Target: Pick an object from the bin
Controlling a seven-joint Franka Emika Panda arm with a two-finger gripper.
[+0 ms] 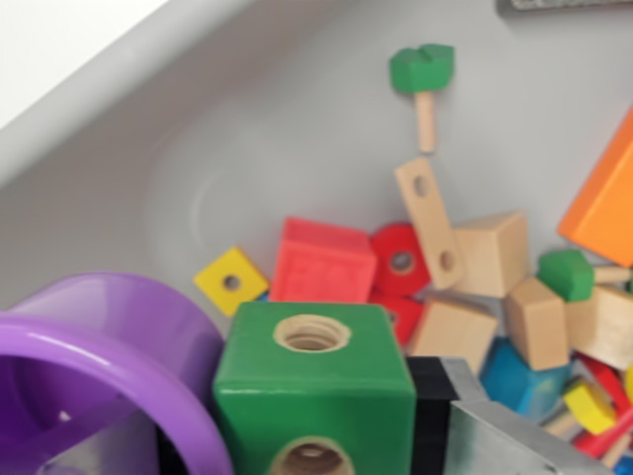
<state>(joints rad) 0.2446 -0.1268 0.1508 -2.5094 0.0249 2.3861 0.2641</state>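
A green cube with round holes sits nearest, pinched between the jaws, above the grey bin; a purple cup lies beside it, a red block behind.

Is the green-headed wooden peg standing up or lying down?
Lying down: the green-headed peg rests flat on the bin floor, alone.
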